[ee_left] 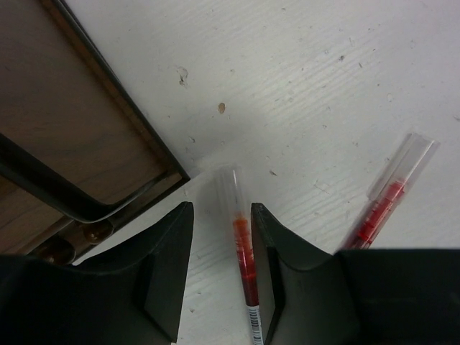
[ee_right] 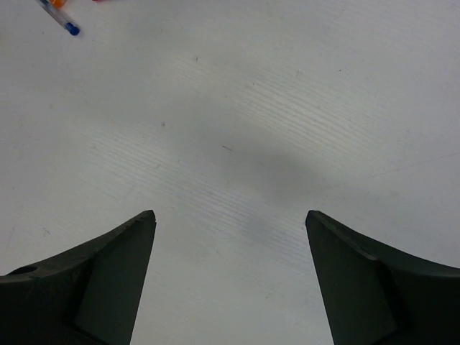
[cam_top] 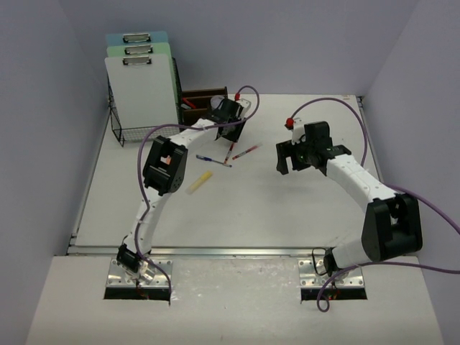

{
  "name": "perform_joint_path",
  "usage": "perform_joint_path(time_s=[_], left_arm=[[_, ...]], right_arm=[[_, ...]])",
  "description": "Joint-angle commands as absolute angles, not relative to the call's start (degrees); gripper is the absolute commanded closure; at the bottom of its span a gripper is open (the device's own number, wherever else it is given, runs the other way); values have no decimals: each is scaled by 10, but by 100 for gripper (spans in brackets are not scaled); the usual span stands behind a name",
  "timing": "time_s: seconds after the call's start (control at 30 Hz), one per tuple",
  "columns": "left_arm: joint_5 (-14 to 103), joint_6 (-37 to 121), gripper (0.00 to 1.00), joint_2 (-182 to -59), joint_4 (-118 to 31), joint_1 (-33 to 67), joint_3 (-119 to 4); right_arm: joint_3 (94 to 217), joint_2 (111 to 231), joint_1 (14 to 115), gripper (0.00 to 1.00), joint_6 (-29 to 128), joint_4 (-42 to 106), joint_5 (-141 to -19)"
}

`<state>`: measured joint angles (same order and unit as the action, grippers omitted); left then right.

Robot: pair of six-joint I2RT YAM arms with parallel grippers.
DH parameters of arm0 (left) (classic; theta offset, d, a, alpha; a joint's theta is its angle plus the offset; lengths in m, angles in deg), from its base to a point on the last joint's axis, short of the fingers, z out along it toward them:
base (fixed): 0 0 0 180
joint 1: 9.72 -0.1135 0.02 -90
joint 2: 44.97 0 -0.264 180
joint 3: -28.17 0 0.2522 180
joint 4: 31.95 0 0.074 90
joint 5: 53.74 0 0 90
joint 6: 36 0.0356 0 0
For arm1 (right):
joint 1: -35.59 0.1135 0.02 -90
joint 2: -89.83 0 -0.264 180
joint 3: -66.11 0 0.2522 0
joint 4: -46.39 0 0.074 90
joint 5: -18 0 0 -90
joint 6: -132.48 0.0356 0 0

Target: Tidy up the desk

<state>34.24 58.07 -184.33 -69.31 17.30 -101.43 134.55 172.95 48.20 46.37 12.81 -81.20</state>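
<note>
The white desk (cam_top: 287, 208) holds loose pens. My left gripper (cam_top: 231, 128) reaches to the back, beside the dark wooden organiser (cam_top: 200, 100). In the left wrist view it (ee_left: 221, 215) is open and low over the desk, its jaws on either side of a red pen (ee_left: 241, 244) that lies against the right finger. A second red pen (ee_left: 388, 198) lies to the right, and it also shows in the top view (cam_top: 246, 152). My right gripper (cam_top: 287, 164) is open and empty above bare desk (ee_right: 230, 129).
A blue pen (cam_top: 213, 160) and a yellow highlighter (cam_top: 200, 181) lie mid-desk. A black wire rack (cam_top: 129, 129) with clipboards (cam_top: 142, 86) stands at the back left. The organiser's corner (ee_left: 79, 129) is close to my left fingers. A small red thing (cam_top: 291, 122) sits behind the right gripper.
</note>
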Motion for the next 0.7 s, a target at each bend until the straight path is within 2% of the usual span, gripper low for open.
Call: perform_joint_path(time_s=[0.0, 0.4, 0.5, 0.53, 0.67], left_arm=[[340, 584, 64, -1851, -686, 172, -1039], [411, 611, 70, -1882, -735, 179, -1043], [421, 612, 78, -1878, -749, 181, -1044], [423, 611, 83, -1872, -747, 181, -1041], [426, 608, 91, -1835, -719, 180, -1019]], right_arm=[[1347, 1706, 479, 15, 474, 139, -822], [1351, 1703, 478, 20, 471, 135, -827], [1352, 1703, 478, 21, 470, 134, -830], [1354, 1704, 478, 22, 471, 132, -830], [1358, 1703, 478, 22, 472, 129, -837]])
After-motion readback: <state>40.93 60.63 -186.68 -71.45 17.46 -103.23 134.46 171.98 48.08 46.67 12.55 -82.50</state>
